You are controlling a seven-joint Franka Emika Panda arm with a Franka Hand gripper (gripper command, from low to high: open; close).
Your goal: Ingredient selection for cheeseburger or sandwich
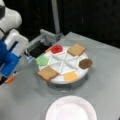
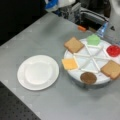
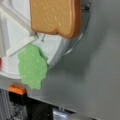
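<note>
On the grey counter [image 1: 100, 75] in a front view sits a round white tray [image 1: 63, 65] split into wedges, with the ingredient pieces at its rim: a red tomato disc [image 1: 56, 49], a toast square [image 1: 76, 49], a dark patty [image 1: 85, 63], a yellow cheese square [image 1: 70, 76], a second toast square [image 1: 48, 73] and green lettuce [image 1: 42, 60]. Below it a white plate [image 1: 71, 108] lies bare; no sandwich is stacked. My claw [image 1: 28, 58] hovers at the left; I cannot tell how my fingers stand.

Across the counter in a front view, the same tray [image 2: 75, 72] lies right of the plate [image 2: 38, 72], with my claw [image 2: 103, 29] at the top edge.

From my wrist, lettuce [image 3: 32, 66] and toast [image 3: 55, 16] overhang the tray's rim [image 3: 62, 47]; my claw is out of sight.
</note>
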